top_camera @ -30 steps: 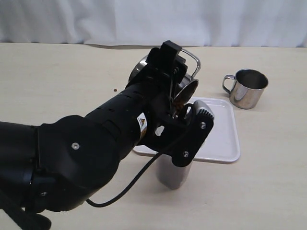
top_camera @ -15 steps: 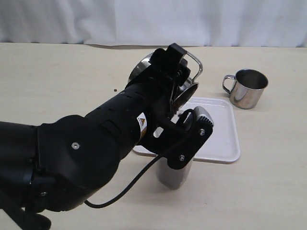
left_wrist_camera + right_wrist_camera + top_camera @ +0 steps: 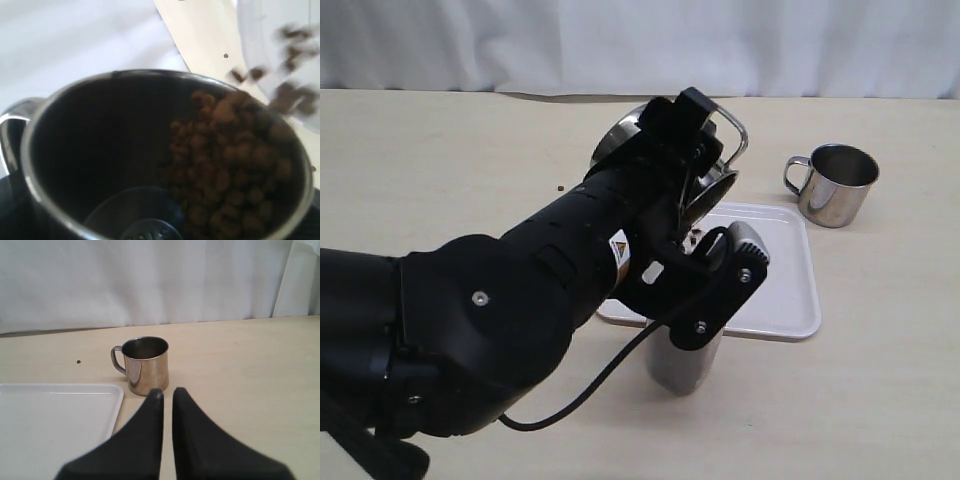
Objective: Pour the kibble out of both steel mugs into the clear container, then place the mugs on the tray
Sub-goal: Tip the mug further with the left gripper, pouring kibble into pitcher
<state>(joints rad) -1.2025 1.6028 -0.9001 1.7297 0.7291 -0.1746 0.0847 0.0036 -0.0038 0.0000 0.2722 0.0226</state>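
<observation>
**Exterior view.** My left jaws, at the end of the left arm (image 3: 570, 270), are clamped on the tilted steel mug (image 3: 612, 140). The fingers are hidden, so I judge the grip from the mug hanging clear of the surface (image 3: 880, 400) with its mouth turned downward. The clear container (image 3: 682, 370) stands directly beneath these jaws, where it can catch the kibble (image 3: 693, 236) leaving the lip. The tray (image 3: 785, 300) lies just beyond the container, bare, ready to take the mugs afterwards. The second mug (image 3: 835, 188) stands upright past the tray's far corner, well apart from the left jaws. One stray pellet (image 3: 561, 188) lies on the surface to the other side.

**Left wrist view.** The jaws themselves show dark at the lower left and right edges here. The tilt heaps the kibble (image 3: 225, 165) against the lowered wall of the steel mug (image 3: 60, 150). Blurred falling pellets (image 3: 292, 95) are in the air past the rim, in front of a pale curved shape that is probably the container's mouth. I judge the pour about midway, since much of the load is yet inside.

**Right wrist view.** My right jaws are together, with only a narrow slit between them, and grip nothing. The second mug (image 3: 146, 366) stands straight ahead of their tips, its handle turned toward the tray (image 3: 60, 425). Its dark inside does not show whether it holds kibble. These jaws would have to part before taking it.
</observation>
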